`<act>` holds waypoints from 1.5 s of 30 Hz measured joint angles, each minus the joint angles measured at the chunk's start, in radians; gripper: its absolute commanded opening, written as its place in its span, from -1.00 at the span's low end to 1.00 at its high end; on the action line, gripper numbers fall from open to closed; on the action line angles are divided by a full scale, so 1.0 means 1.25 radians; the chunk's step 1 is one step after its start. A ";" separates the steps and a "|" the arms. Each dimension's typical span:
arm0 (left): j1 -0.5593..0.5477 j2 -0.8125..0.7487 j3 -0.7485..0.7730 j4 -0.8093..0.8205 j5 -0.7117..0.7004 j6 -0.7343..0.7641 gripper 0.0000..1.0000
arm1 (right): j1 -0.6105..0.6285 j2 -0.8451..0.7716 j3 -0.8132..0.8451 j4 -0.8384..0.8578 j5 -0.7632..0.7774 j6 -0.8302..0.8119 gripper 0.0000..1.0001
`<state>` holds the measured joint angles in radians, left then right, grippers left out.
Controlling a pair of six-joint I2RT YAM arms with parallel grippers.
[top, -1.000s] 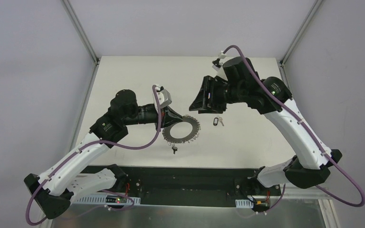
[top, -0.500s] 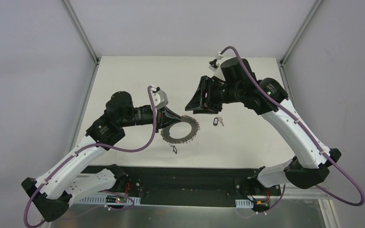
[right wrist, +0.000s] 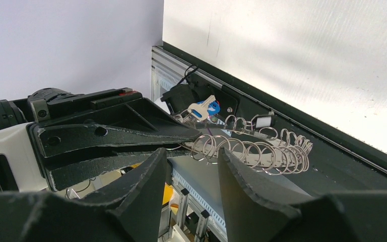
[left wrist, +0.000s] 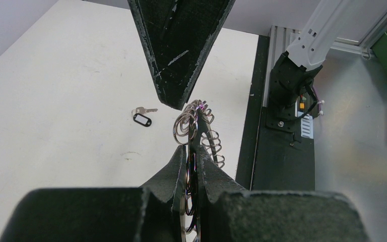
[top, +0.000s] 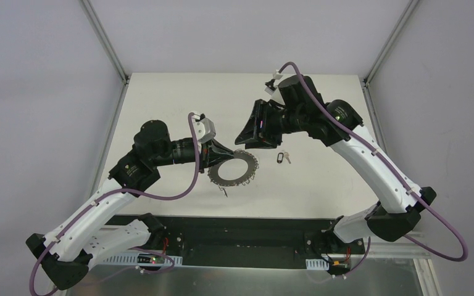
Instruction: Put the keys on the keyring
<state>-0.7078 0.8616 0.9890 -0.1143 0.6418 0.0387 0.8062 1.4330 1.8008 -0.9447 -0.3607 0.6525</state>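
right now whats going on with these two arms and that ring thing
The left gripper is shut on the keyring, holding it up off the table. The right gripper, jaws apart and empty, sits at the ring's far edge by the wire loops. A key with a blue tag hangs from the ring; a black-tagged key lies on the table, not yet picked up.

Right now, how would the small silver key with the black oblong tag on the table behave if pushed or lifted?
Lying flat on the smooth white table, the small silver key with the black oblong tag would probably slide rather than roll. It looks tiny and thin, so likely light but awkward to pinch.
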 measured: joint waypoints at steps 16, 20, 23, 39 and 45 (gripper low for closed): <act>0.000 -0.004 0.000 0.000 0.000 0.001 -1.00 | 0.001 0.013 0.000 0.006 -0.016 0.004 -0.14; 0.000 -0.011 0.000 0.000 0.000 0.001 -1.00 | 0.003 0.016 0.000 0.006 -0.017 0.008 -0.14; 0.000 -0.013 0.000 0.000 0.000 0.002 -1.00 | 0.004 0.016 0.000 0.009 -0.018 0.010 -0.14; 0.000 -0.016 -0.005 0.000 0.000 0.005 -1.00 | 0.017 0.039 0.000 0.029 -0.059 0.030 -0.29; 0.000 -0.020 -0.006 -0.001 0.000 0.008 -1.00 | 0.019 0.041 0.000 0.029 -0.060 0.031 -0.42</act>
<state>-0.7078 0.8364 0.9817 -0.1150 0.6415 0.0490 0.8295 1.4841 1.8008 -0.9089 -0.4351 0.6914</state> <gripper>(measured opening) 0.032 0.322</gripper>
